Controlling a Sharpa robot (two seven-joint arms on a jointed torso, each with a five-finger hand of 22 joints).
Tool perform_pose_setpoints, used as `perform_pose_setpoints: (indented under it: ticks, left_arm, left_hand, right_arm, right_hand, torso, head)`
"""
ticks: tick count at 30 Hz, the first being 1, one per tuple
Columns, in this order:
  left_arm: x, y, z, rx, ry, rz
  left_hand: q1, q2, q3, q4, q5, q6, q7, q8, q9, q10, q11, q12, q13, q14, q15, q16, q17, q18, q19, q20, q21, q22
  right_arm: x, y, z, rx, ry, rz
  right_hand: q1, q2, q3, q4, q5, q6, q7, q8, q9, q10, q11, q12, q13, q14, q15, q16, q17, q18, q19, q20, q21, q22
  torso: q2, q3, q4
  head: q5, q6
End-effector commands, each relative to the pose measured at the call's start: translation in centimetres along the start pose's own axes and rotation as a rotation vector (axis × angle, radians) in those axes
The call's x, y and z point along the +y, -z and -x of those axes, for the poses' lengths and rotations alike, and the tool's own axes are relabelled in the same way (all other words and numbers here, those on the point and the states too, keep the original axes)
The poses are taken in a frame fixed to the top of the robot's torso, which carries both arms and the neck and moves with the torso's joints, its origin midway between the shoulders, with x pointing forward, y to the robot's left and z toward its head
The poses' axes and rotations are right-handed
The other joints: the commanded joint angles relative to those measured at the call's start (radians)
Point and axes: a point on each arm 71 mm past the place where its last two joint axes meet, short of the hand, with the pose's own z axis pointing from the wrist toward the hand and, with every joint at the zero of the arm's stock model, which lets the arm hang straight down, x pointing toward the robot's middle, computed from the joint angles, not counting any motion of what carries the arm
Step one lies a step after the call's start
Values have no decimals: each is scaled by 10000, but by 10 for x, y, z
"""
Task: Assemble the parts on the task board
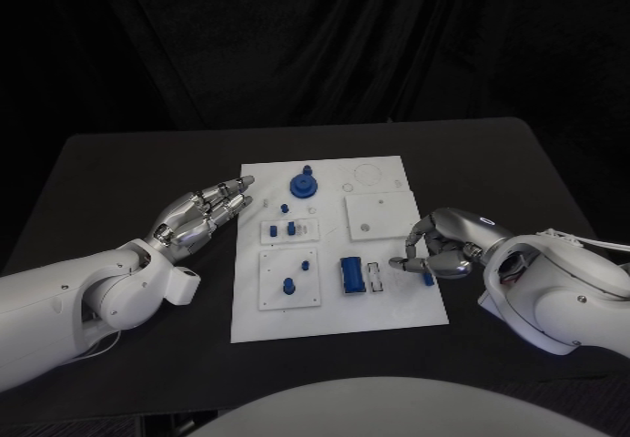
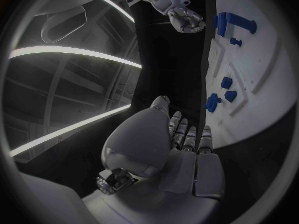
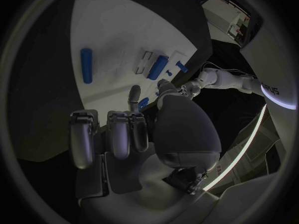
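Head view: white rectangular task board (image 1: pixel 335 314) lies flat at centre of the black table (image 1: pixel 118 173). On it, small blue plastic parts: a round blue disc w/ a knob (image 1: pixel 303 187) near the far edge; small blue pegs (image 1: pixel 282 229) on a raised white sub-plate; two further blue pegs (image 1: pixel 296 278) on the near-left sub-plate; a blue cylinder (image 1: pixel 352 275) lying just beside a narrow slot at the near-right. Silver left hand (image 1: pixel 197 218) is over the table just off the board's left edge, fingers extended side by side and pointing toward the disc, holding nothing. Silver right hand (image 1: pixel 440 250) sits at the board's right edge, fingers curled inward; a small blue piece (image 1: pixel 427 278) shows just below its fingertips, but whether it is pinched or merely lies on the board cannot be told. Left wrist view: left hand (image 2: pixel 181 149) flat, fingers straight and close together, board edge (image 2: pixel 274 84) just beyond the fingertips. Right wrist view: right hand (image 3: pixel 131 134) w/ fingers bent over the board (image 3: pixel 124 30); blue cylinder (image 3: pixel 86 64) lies apart from them.
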Motion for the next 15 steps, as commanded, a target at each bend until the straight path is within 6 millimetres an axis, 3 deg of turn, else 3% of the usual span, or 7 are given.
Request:
perform_pose_setpoints:
  ticks: [1, 4, 9, 15]
  left_arm:
    - [0, -1, -3, 53, 35, -156]
    - [0, -2, -3, 56, 32, -155]
    - [0, -3, -3, 58, 27, -153]
    - [0, -3, -3, 75, 32, -155]
  left_hand:
    - [89, 17, 63, -19, 48, 15, 69, 66, 16, -19, 67, 67, 16, -6, 86, -11, 10, -4, 19, 54, 51, 8]
    - [85, 17, 68, -13, 49, 38, 70, 74, 20, -8, 68, 86, 19, -2, 83, -9, 11, 2, 23, 56, 54, 15]
    - [85, 17, 68, -13, 49, 38, 70, 74, 20, -8, 68, 86, 19, -2, 83, -9, 11, 2, 23, 56, 54, 15]
    - [84, 18, 79, -10, 59, 38, 70, 78, 21, -5, 68, 81, 18, -4, 79, -10, 10, 8, 25, 59, 55, 14]
  right_arm:
    - [-9, 2, 9, -433, 373, -503]
    - [-20, 2, 15, -569, 732, -917]
    - [-38, 1, 20, -641, 1709, -1687]
    - [-46, 0, 17, -507, 2429, -2134]
  right_hand:
    - [51, 65, 30, 9, 208, 4, 60, -60, -94, 1043, 61, 26, 2635, 1047, 87, 29, 2634, -77, 1020, 78, 26, 2627]
    - [82, 120, 58, 10, 461, -20, 77, -149, -237, 1043, 73, 26, 2635, 1047, 96, 29, 2634, -77, 1020, 85, 26, 2627]
    - [-51, 139, 25, 22, 500, -33, 109, -260, -415, 1043, 100, 26, 2635, 1047, 118, 29, 2634, -77, 1020, 102, 26, 2627]
    - [-127, 118, 9, 18, 608, -23, 132, -374, -606, 1043, 123, 26, 2635, 1047, 138, 29, 2634, -77, 1020, 121, 26, 2627]
  torso:
    - [8, -5, 1]
    - [7, -7, 2]
    - [11, -7, 4]
    - [11, -4, -1]
  head:
    - [-39, -1]
    - [-55, -1]
    - [-88, -1]
    - [-129, -1]
